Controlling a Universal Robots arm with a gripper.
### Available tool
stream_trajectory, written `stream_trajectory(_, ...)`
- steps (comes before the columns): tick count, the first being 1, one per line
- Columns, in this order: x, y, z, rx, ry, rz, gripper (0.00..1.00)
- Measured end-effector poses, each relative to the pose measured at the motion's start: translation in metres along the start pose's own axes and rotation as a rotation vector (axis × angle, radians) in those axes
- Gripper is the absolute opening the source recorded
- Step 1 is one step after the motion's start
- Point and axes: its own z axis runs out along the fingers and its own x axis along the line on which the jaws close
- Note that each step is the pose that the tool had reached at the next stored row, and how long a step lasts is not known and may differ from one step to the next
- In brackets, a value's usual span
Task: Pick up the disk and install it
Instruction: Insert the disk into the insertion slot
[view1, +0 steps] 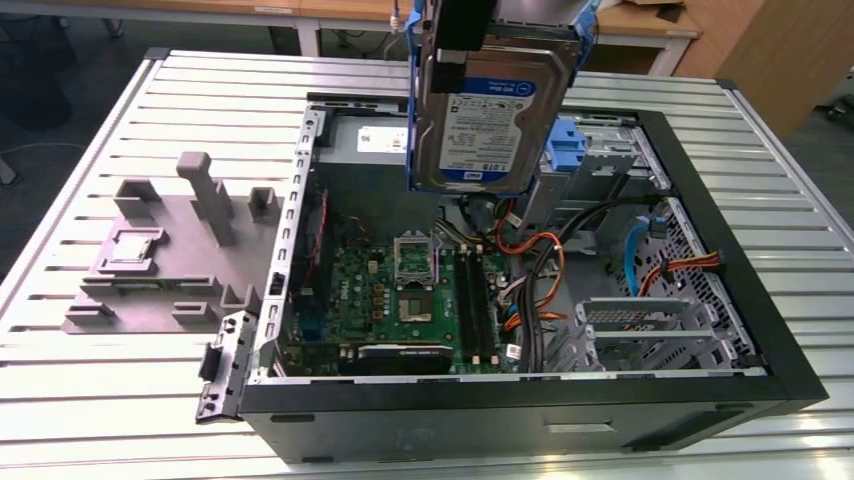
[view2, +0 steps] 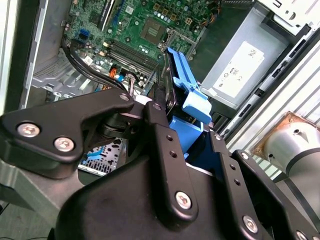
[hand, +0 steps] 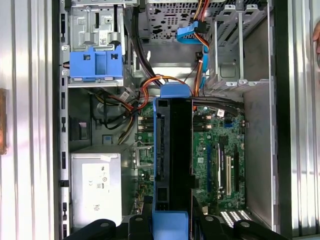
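Exterior view: holding the disk (view1: 491, 110) upright in the air over the far edge of the open computer case (view1: 534, 395), clear of the motherboard (view1: 400, 300). First wrist view: clamping its blue rails with the gripper (hand: 171, 225) closed. Judging pick-up done, installing not yet done.

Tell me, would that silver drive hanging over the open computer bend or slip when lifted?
Probably stiff: the disk hangs upright from the pincer without sagging. Its metal body suggests heavy for its size. The blue rails likely give better grip than bare metal.
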Motion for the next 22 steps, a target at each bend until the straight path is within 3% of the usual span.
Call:
stream_trajectory(7,-0.0129,0.0012,0.0,0.0016,-0.001,0.0,0.37)
stream_trajectory(14,-0.0145,0.0172,0.0005,0.0142,-0.0017,0.0,0.37)
stream_trajectory(18,-0.0173,0.0186,0.0007,0.0143,-0.003,0.0,0.37)
stream_trajectory(22,-0.0264,0.019,0.0012,0.0141,-0.0049,0.0,0.37)
